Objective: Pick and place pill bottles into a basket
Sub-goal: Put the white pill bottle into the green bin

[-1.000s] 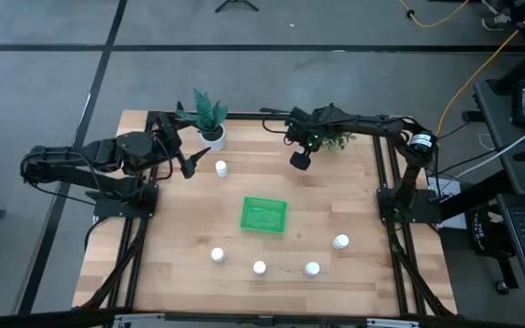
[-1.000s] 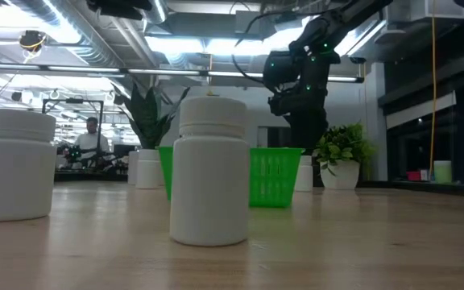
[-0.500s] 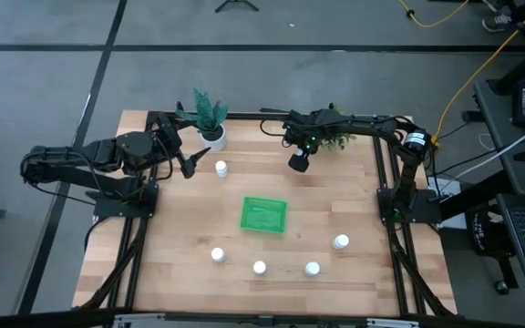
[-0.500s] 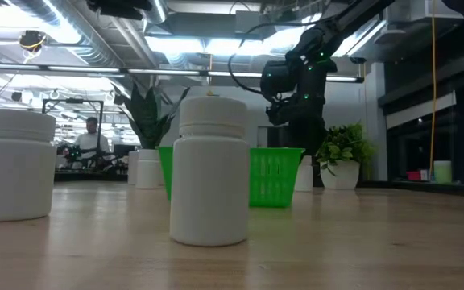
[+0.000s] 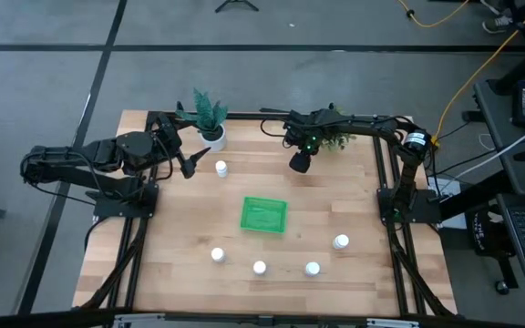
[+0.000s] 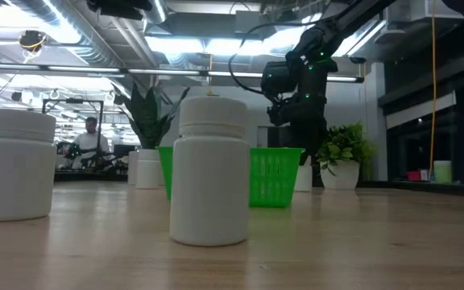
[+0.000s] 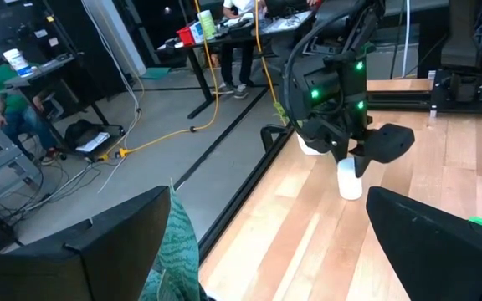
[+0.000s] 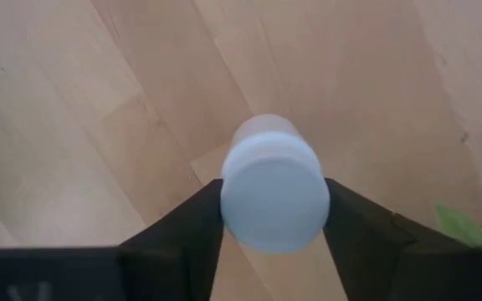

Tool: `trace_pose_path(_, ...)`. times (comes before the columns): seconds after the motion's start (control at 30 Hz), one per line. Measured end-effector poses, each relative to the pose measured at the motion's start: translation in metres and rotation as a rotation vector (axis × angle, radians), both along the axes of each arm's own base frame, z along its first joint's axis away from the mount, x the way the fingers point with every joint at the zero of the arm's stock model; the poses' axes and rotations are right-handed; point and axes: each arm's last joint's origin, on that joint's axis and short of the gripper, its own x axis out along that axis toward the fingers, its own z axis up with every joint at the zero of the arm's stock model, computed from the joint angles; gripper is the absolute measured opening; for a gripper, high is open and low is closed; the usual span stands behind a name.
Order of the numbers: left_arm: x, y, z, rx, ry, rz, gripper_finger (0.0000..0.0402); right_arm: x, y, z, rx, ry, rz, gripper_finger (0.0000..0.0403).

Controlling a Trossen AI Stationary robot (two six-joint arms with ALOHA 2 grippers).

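Bottles dot the table in the high view: four pill bottles stand in an arc along the near edge, one of them at (image 5: 259,268), a fifth bottle (image 5: 221,168) stands near the left gripper (image 5: 190,167), and the green basket (image 5: 263,215) lies empty at the table's middle. The right gripper (image 5: 299,161) hangs over the far side of the table, beside a small leafy plant (image 5: 339,139), well apart from the basket. The left arm waits by the white plant pot (image 5: 213,137); whether its fingers are parted cannot be told from here.

Low view: the right arm's wrist hangs above and behind the basket (image 6: 271,173), with a near bottle (image 6: 211,170) filling the foreground.

Left wrist view: the right gripper (image 7: 351,159) points down with a white bottle (image 7: 349,179) at its tip, still standing on the wood. The left arm's own fingers (image 7: 99,242) stand spread wide, with nothing between them.

Right wrist view: the two dark fingers (image 8: 182,226) are closing on either side of the bottle (image 8: 274,188), cap toward the camera, bare wood beyond.

Judging from this, the first bottle is just being gripped and the carry is yet to begin. The next move calls for lifting the bottle, swinging the right arm toward the table's middle until the bottle is over the basket, lowering it inside the walls, then letting go.
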Motion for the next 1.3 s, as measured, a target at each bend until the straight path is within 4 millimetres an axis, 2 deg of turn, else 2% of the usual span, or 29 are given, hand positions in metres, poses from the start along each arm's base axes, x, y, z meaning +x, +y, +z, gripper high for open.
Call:
trace_pose_path(0.13, 0.0, 0.0, 0.0, 0.0, 0.0, 0.0, 0.04, 0.001, 0.0, 0.0, 0.014, -0.017, 0.003, 0.0155)
trace_pose_path(0.3, 0.0, 0.0, 0.0, 0.0, 0.0, 0.0, 0.04, 0.003, 0.002, 0.001, 0.049, -0.052, 0.011, 0.0157)
trace_pose_path(0.5, 0.0, 0.0, 0.0, 0.001, 0.001, 0.0, 0.04, 0.015, 0.022, 0.008, 0.098, -0.086, 0.067, 0.0155)
trace_pose_path(0.67, 0.0, 0.0, 0.0, 0.001, 0.006, 0.0, 0.04, 0.035, 0.043, 0.039, 0.066, -0.157, 0.156, 0.0155)
trace_pose_path(0.87, 0.0, 0.0, 0.0, -0.003, -0.003, 0.001, 0.04, 0.058, 0.075, 0.095, -0.02, -0.257, 0.25, 0.0156)
trace_pose_path(1.07, 0.0, -0.001, -0.001, -0.044, -0.019, -0.012, 0.04, 0.064, 0.117, 0.145, -0.071, -0.304, 0.267, 0.0155)
trace_pose_path(1.17, 0.001, -0.002, -0.001, -0.045, -0.009, -0.059, 0.04, 0.064, 0.14, 0.159, -0.053, -0.312, 0.267, 0.0156)
trace_pose_path(1.3, 0.005, -0.003, -0.003, -0.032, 0.025, -0.104, 0.04, 0.061, 0.171, 0.162, -0.068, -0.285, 0.286, 0.0157)
